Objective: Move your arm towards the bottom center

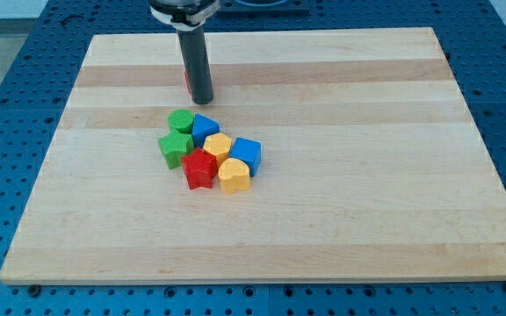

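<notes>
My tip [201, 99] is at the end of the dark rod, near the view's top, left of centre, touching the wooden board [367, 202]. A red block [187, 81] is mostly hidden behind the rod. Just below the tip lies a cluster: a green round block [180, 122], a green star block [176, 147], a blue triangular block [205, 129], a yellow block [218, 146], a blue cube [246, 154], a red star block [199, 168] and a yellow heart block [234, 175]. The tip stands a little above the green round and blue triangular blocks, apart from them.
The board lies on a blue perforated table [7, 88] that shows around all its edges.
</notes>
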### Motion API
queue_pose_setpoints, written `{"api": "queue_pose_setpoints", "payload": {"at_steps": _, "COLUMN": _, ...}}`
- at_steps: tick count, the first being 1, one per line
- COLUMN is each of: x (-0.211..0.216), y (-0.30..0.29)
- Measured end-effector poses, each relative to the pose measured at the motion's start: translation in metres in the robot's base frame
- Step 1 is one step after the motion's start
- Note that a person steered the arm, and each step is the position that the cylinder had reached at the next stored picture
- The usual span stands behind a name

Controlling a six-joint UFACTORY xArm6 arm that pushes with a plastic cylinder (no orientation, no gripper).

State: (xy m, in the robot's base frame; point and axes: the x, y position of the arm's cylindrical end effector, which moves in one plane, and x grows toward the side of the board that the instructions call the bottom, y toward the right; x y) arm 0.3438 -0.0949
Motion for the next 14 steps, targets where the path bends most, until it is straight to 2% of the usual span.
{"api": "queue_pose_setpoints", "payload": {"at_steps": 1, "x": -0.001, "y": -0.001}}
{"api": "queue_pose_setpoints", "payload": {"at_steps": 3, "x": -0.001, "y": -0.083}}
{"api": "queue_pose_setpoints", "payload": {"at_steps": 7, "x": 0.003, "y": -0.084}}
{"api": "queue_pose_setpoints", "payload": {"at_steps": 8, "x": 0.060, "y": -0.097}}
{"api": "queue_pose_setpoints", "payload": {"at_steps": 9, "x": 0.135, "y": -0.113}}
{"api": "queue_pose_setpoints", "payload": {"at_steps": 10, "x": 0.176, "y": -0.109}}
{"api": "queue_pose_setpoints", "payload": {"at_steps": 11, "x": 0.208, "y": -0.079}}
{"api": "queue_pose_setpoints", "payload": {"at_steps": 14, "x": 0.213, "y": -0.052}}
